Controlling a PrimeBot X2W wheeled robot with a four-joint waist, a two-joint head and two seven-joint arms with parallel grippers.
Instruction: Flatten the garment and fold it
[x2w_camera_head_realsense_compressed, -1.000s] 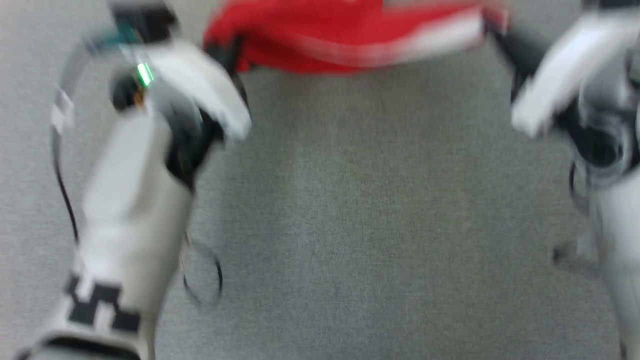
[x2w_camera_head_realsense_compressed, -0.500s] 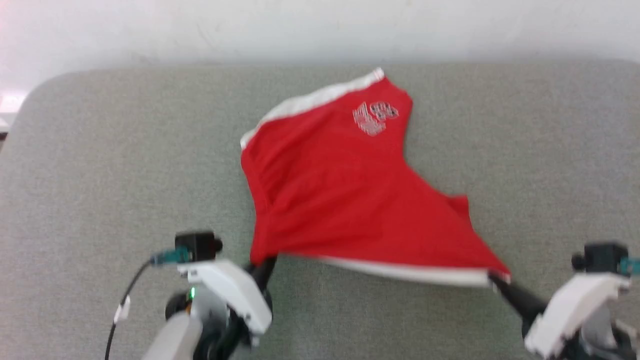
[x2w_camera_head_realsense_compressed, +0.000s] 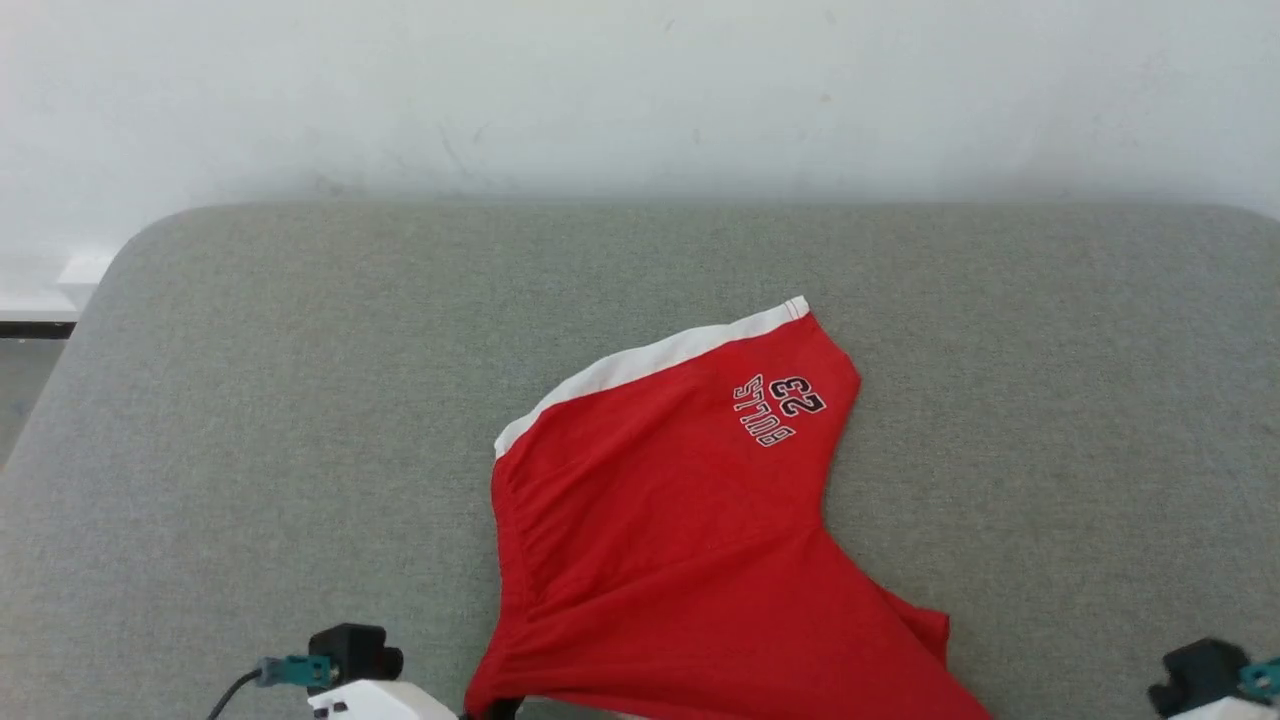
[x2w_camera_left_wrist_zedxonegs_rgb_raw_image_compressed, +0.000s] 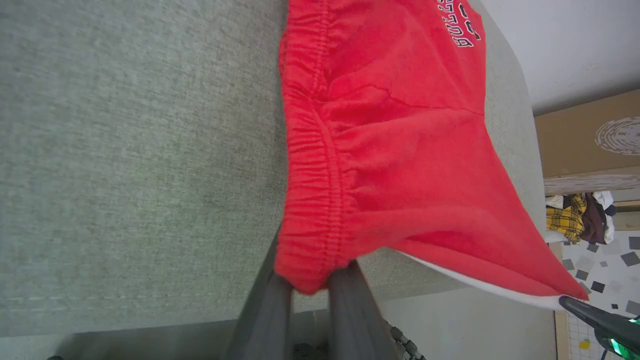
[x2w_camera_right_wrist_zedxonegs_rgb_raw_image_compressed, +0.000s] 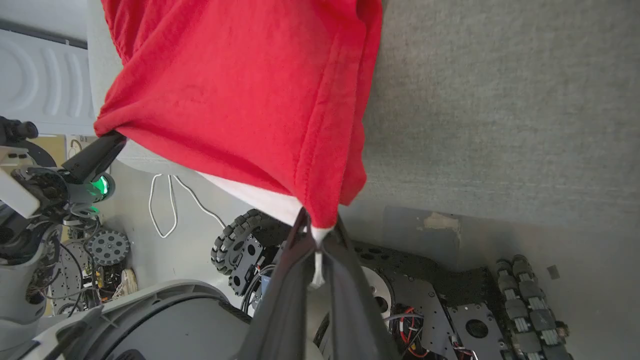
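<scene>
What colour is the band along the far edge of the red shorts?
White; the band on the garment shows best in the head view.

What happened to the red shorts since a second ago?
The shorts hung stretched between the grippers, then got spread on the table and pulled toward the robot. The camera also moved. The left gripper and right gripper stay shut on the near corners.

A grey cloth-topped table (x2w_camera_head_realsense_compressed: 300, 400) stands against a white wall (x2w_camera_head_realsense_compressed: 600, 90), a cardboard box (x2w_camera_left_wrist_zedxonegs_rgb_raw_image_compressed: 590, 135) beyond its edge.
</scene>
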